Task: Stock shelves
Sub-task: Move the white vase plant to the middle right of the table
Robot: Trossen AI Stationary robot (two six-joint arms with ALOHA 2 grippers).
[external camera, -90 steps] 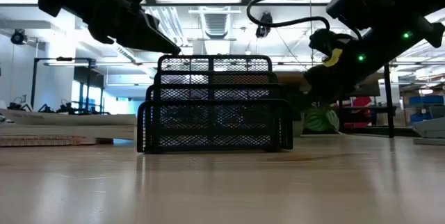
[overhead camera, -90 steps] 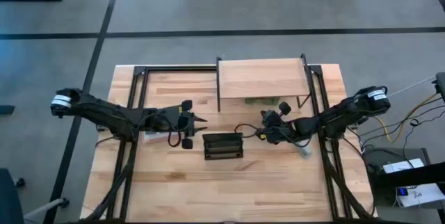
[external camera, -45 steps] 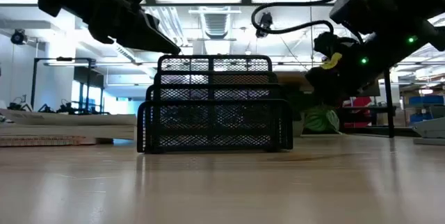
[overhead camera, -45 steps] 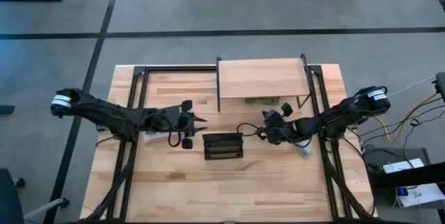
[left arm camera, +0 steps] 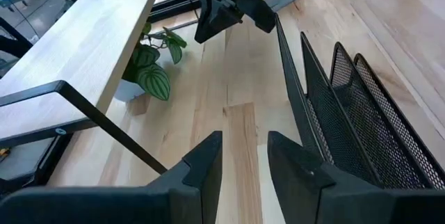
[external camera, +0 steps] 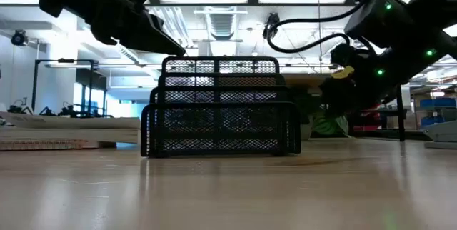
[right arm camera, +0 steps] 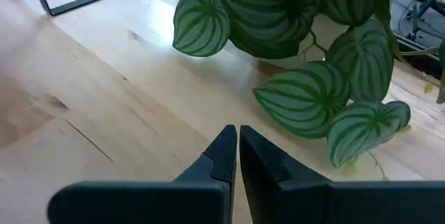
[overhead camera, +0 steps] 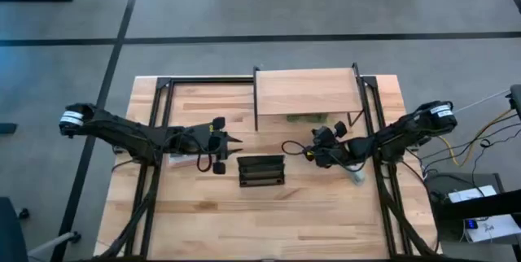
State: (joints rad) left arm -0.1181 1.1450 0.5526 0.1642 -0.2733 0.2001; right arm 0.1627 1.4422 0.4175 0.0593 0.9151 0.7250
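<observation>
A black wire rack sits mid-table; the left gripper hovers left of it, fingers slightly apart; the right gripper, fingers together, faces the striped plant under the far shelf.

I see the shelf in the upper middle of the high view, standing upright at the far edge of the table: a pale wood rectangular board, long side running left to right, carried on thin black metal legs that show at its corners. Its top is bare wood. A bit of green pokes out from under its near edge, right of centre. In the left wrist view the shelf fills the upper left as a light board seen from above and beside it, with a black leg slanting down below it and striped green leaves underneath.
</observation>
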